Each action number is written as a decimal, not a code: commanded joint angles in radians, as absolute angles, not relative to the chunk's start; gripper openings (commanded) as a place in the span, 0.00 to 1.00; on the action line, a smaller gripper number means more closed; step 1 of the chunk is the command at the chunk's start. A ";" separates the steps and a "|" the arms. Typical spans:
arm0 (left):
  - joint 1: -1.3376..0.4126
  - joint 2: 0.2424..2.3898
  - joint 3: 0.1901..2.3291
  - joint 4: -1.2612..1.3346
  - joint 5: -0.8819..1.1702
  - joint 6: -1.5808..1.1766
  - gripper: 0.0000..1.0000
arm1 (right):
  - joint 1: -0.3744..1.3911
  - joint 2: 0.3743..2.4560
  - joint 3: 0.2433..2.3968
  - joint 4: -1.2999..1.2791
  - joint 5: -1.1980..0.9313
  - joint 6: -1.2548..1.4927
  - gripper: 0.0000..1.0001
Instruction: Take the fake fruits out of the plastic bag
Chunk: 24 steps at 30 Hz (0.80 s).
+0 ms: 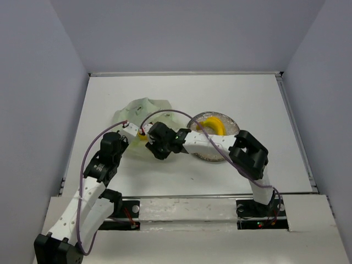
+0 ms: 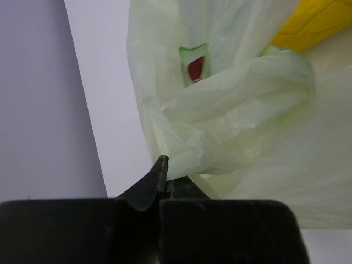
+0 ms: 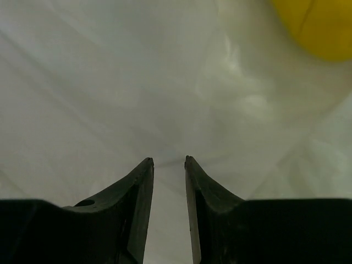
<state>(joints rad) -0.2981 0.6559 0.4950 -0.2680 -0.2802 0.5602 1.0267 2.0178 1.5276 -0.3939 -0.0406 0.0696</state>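
Your left gripper (image 2: 165, 171) was clamped on a fold of the plastic bag (image 2: 231, 132), which lay on the white table (image 1: 247, 99) left of the plate (image 1: 232, 125). Your right gripper (image 3: 169, 160), slightly spread and empty, was nearer the yellow fruit (image 3: 318, 27): just ahead, off to its right, apparently under the bag's plastic. Walls stood well apart.

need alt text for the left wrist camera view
The left gripper, black fingers pinched together, holds a fold of a thin, crinkly, pale yellow-green plastic bag over a white table. A small red mark with a green outline is printed on the bag, and a yellow plastic fruit peeks in at the top right.
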 commanded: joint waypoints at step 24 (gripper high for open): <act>-0.296 0.603 0.451 -0.232 -0.270 0.578 0.03 | 1.037 2.236 1.861 -0.319 0.163 -0.179 0.71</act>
